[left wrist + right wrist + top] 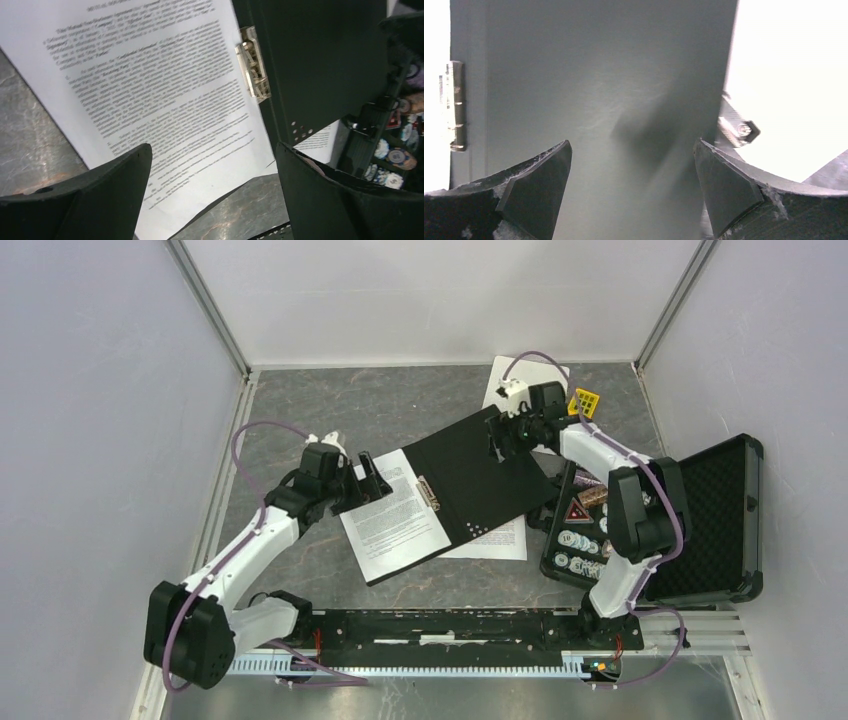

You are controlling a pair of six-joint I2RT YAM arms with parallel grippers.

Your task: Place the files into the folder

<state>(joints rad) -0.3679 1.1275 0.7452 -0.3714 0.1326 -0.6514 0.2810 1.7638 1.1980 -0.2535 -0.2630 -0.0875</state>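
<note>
The folder lies open in the middle of the table, black inside up, with its metal clip at the spine. One printed sheet lies on its left half. A second sheet pokes out from under its near right edge. My left gripper is open and empty over the sheet's far left corner. In the left wrist view the sheet, the clip and the gripper show. My right gripper is open over the folder's right half, jaws apart.
A white clipboard lies at the back beside a small yellow object. An open black foam-lined case holding round chips stands on the right, close to the folder. Grey walls enclose the table on three sides.
</note>
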